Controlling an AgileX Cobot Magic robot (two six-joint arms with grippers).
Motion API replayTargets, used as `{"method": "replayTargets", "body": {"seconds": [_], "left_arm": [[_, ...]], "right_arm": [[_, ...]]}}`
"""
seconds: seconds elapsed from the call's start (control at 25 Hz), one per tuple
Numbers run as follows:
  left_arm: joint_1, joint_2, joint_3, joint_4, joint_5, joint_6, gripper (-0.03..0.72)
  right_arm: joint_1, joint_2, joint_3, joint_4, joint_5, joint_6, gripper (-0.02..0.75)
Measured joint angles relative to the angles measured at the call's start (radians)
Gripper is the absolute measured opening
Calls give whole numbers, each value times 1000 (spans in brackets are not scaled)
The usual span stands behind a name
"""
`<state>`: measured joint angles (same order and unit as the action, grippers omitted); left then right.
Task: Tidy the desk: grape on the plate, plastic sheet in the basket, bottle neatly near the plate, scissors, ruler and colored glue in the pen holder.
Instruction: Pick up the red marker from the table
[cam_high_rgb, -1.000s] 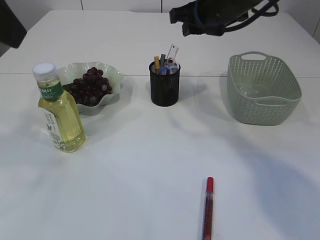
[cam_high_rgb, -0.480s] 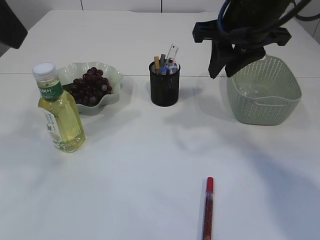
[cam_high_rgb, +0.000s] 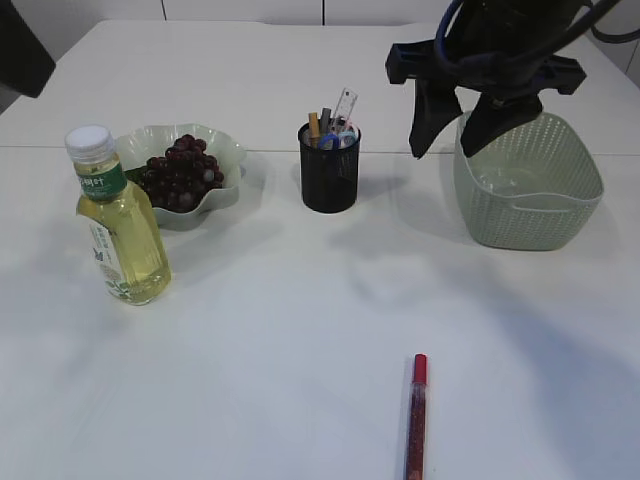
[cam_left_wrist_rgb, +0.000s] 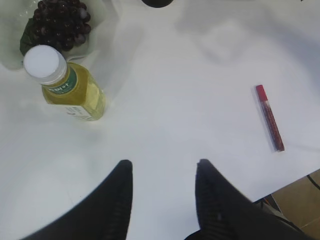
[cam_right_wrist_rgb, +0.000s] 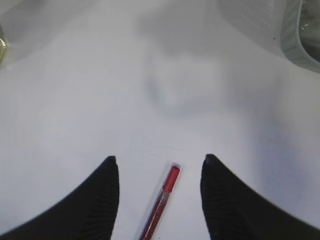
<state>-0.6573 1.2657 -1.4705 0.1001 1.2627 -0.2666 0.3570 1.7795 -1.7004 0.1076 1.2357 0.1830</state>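
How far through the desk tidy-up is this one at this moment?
Mostly done. The grapes are on the plate, the bottle stands beside it, and the pen holder already holds a ruler and other items. A clear sheet seems to lie in the basket. Neither gripper holds anything; the right gripper hangs open in the air beside the basket. Left: the red glue pen, lying loose on the table.

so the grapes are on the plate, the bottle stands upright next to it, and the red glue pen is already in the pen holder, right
Not quite: the red glue pen is not in the pen holder; it lies flat on the table, near the front edge, as the exterior view shows. The rest holds: the grapes are on the plate and the bottle stands upright beside it.
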Motion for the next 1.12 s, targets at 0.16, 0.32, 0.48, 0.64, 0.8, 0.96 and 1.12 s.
{"method": "replayTargets", "body": {"seconds": [0.16, 0.32, 0.48, 0.64, 0.8, 0.96, 1.12], "left_arm": [[0, 0, 0, 0, 0, 0, 309], [0, 0, 0, 6, 0, 0, 309], [0, 0, 0, 10, 0, 0, 309], [0, 0, 0, 10, 0, 0, 309], [0, 0, 0, 10, 0, 8, 309], [0, 0, 0, 10, 0, 18, 309], [0, 3, 0, 12, 0, 24, 309]], "right_arm": [[0, 0, 0, -23, 2, 2, 439], [10, -7, 18, -36, 2, 85, 440], [68, -26, 118, -39, 2, 149, 440], [110, -44, 256, -39, 2, 221, 439], [114, -61, 384, -33, -2, 269, 439], [114, -67, 472, -20, -9, 278, 439], [114, -67, 507, 28, -18, 280, 439]]}}
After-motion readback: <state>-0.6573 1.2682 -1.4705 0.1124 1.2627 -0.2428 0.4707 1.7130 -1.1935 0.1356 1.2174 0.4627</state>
